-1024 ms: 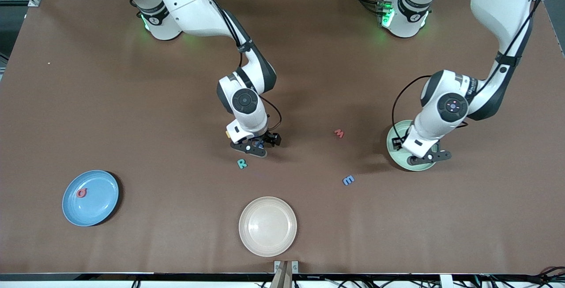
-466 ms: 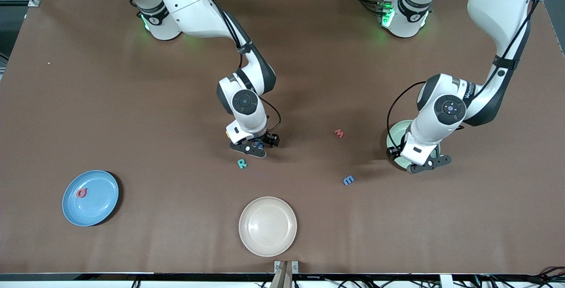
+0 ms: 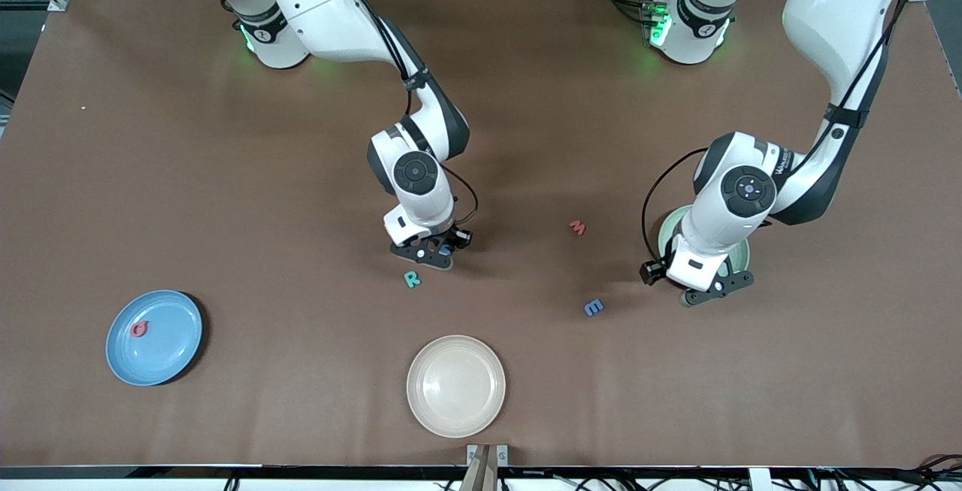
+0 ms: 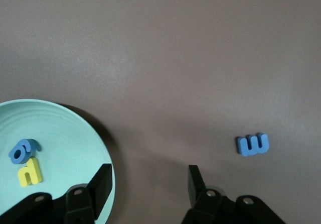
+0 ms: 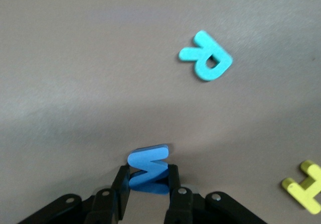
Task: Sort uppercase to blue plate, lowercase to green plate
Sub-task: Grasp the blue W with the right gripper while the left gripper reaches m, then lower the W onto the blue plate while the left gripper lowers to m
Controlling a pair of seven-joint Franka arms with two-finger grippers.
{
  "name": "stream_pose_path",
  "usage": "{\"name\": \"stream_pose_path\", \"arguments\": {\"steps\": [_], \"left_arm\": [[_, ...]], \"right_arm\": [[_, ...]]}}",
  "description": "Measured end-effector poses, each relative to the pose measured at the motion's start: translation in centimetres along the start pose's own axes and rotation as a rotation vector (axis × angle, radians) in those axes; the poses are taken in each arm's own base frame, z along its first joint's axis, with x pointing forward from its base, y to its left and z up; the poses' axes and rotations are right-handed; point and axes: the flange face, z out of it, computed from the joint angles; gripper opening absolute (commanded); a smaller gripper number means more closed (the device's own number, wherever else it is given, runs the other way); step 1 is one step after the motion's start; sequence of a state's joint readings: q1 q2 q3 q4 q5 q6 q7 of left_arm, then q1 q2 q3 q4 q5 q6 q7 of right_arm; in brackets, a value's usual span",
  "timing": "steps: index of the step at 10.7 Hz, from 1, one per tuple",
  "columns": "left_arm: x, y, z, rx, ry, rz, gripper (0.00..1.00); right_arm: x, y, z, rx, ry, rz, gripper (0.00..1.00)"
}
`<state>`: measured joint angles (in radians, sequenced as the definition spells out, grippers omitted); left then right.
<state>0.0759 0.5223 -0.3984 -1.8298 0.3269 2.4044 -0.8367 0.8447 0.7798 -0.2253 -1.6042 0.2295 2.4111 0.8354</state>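
Blue plate [image 3: 176, 352] toward the right arm's end of the surface, nearer the front camera than the loose letters, with red Q [image 3: 139, 328] already lying in it. Next along, right claw [image 3: 430, 252] down at the surface, narrowed onto blue W [image 5: 148, 170], one finger pressing each side. Judged step: lifting that W for the blue plate. Confirm a firm pinch before rising, as a guard against twisting or slipping of the soft foam. Lift straight up, clear of teal R [image 3: 412, 278] just beside and yellow H [image 5: 305, 188] near it, then carry across and let go over bare plate away from the Q. Cream plate [image 3: 456, 386] to be skipped. Farther along, red m shape [image 3: 577, 227] and blue E-like letter [image 3: 594, 307] loose on the surface. Left claw [image 3: 714, 289] wide and holding nothing, over the edge of green plate [image 4: 60, 128], with blue g [image 4: 22, 150] and yellow h [image 4: 30, 171] in it
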Motion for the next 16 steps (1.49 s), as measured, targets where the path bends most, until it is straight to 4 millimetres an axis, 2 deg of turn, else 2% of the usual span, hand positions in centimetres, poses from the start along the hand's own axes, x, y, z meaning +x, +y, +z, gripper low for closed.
{"name": "stream_pose_path", "arguments": {"steps": [1, 3, 4, 5, 7, 8, 10, 12, 13, 14, 15, 16], "left_arm": [[0.2, 0.0, 0.1, -0.002, 0.0, -0.02, 0.76], [0.6, -0.3, 0.0, 0.0, -0.003, -0.054, 0.81], [0.8, -0.5, -0.1, 0.002, -0.004, -0.073, 0.84], [1.0, -0.6, -0.2, 0.0, -0.005, -0.091, 0.9], [1.0, -0.5, -0.2, -0.002, -0.006, -0.106, 1.0], [1.0, -0.3, -0.4, -0.005, -0.003, -0.111, 1.0], [1.6, 0.2, -1.4, -0.02, 0.016, -0.121, 1.0], [2.2, 0.9, -2.2, -0.037, 0.031, -0.139, 1.0], [2.0, 1.4, -2.0, -0.04, 0.027, -0.155, 1.0], [1.7, 2.1, -1.4, -0.04, 0.018, -0.169, 1.0], [1.6, 2.8, -0.8, -0.045, 0.01, -0.179, 1.0], [1.8, 3.5, -0.1, -0.054, 0.004, -0.183, 1.0]], "right_arm": [[1.4, 0.8, -0.6, -0.007, 0.016, 0.017, 0.0], [6.4, 4.1, -3.8, -0.055, 0.05, 0.017, 0.0], [9.5, 7.2, -5.8, -0.098, 0.049, -0.02, 0.0], [12.8, 11.0, -7.8, -0.134, 0.035, -0.065, 0.0], [19.1, 19.8, -10.0, -0.157, -0.005, -0.13, 0.0], [21.6, 24.3, -10.3, -0.159, -0.02, -0.162, 0.0], [25.2, 32.1, -10.4, -0.16, -0.043, -0.23, 0.0], [27.5, 38.5, -10.2, -0.161, -0.037, -0.301, 0.0], [28.6, 41.4, -10.0, -0.166, -0.016, -0.339, 0.0], [29.4, 43.4, -9.4, -0.177, 0.012, -0.375, 0.0], [30.0, 44.4, -8.6, -0.192, 0.047, -0.409, 0.1], [30.6, 45.1, -7.7, -0.21, 0.079, -0.446, 0.92]]}}
